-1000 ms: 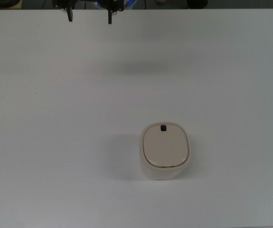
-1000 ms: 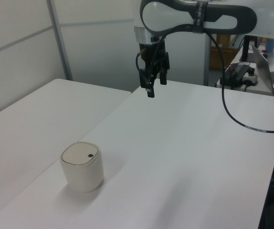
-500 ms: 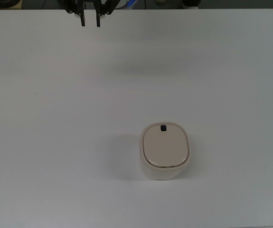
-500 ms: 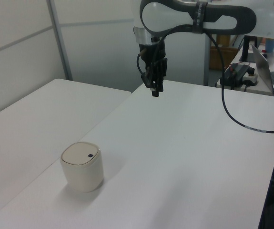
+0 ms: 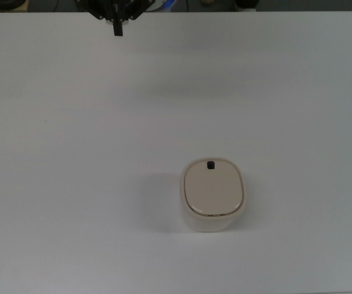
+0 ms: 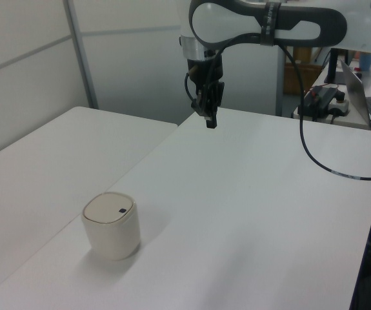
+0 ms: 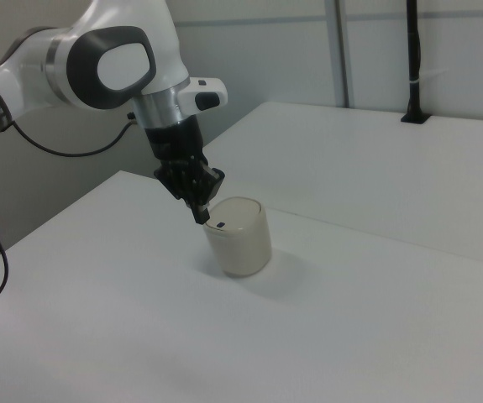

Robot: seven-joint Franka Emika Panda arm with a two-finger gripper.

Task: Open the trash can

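The trash can [image 5: 213, 195] is a small cream-white bin with a beige lid lying flat and shut. A small black button [image 5: 210, 164] sits at the lid's far edge in the top view. The bin stands on the white table [image 5: 71, 184], also seen as the trash can [image 6: 111, 225] in the left view and the trash can [image 7: 238, 236] in the right view. My gripper [image 5: 118, 29] hangs high above the table at the top view's upper left, far from the bin, fingers shut together with nothing held. It shows as the gripper [image 6: 210, 122] and the gripper [image 7: 200, 216].
A second white table [image 6: 56, 148] adjoins on the left view's left. A laptop and cables [image 6: 359, 97] lie beyond the table at the left view's right. A black cable [image 6: 314, 155] hangs from the arm. A dark post [image 7: 412, 59] stands at the right view's back.
The gripper's fingers have closed from wide apart to touching. The arm has stayed in about the same place above the table. The trash can has not moved.
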